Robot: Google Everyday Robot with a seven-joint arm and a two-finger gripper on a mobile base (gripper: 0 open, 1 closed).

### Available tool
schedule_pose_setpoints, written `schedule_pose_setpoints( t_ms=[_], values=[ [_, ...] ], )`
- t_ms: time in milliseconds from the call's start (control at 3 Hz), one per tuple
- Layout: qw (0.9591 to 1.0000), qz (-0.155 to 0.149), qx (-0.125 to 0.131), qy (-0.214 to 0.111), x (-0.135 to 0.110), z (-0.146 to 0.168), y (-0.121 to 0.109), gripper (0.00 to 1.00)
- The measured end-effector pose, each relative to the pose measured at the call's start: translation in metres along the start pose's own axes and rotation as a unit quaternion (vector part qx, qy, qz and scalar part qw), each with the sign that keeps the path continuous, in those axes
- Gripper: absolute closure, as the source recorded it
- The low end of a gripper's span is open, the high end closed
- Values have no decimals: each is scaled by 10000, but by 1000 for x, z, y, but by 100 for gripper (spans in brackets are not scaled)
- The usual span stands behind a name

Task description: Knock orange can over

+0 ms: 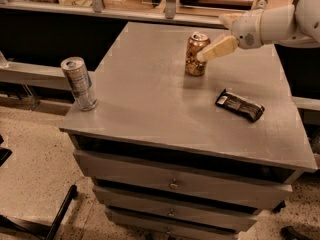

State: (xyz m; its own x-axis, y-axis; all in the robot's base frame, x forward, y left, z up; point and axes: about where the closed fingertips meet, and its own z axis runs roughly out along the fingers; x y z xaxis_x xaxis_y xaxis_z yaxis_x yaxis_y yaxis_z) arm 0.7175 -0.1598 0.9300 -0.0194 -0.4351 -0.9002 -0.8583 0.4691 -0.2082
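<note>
The orange can [194,56] stands upright at the back middle of the grey cabinet top [150,99]. It is orange-gold with pale markings and a silver top. My gripper [214,50] reaches in from the right on a white arm [280,23]. Its cream tip lies against the can's upper right side, or just in front of it.
A taller silver-blue can [80,84] stands at the cabinet's left front corner. A dark flat snack packet [240,105] lies to the right, in front of the arm. Drawers [172,184] sit below the top. A counter with a ledge [150,14] runs behind the cabinet.
</note>
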Motion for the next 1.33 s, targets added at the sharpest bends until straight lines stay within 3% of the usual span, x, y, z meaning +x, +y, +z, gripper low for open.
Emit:
schedule_pose_setpoints(
  t_ms=[333,667,1333],
  values=[
    [10000,-33,53,6,10,4,0,0],
    [9999,118,11,-119,16,8,2,0],
    [9946,639,-480,-667,11,29,20,0]
  ],
)
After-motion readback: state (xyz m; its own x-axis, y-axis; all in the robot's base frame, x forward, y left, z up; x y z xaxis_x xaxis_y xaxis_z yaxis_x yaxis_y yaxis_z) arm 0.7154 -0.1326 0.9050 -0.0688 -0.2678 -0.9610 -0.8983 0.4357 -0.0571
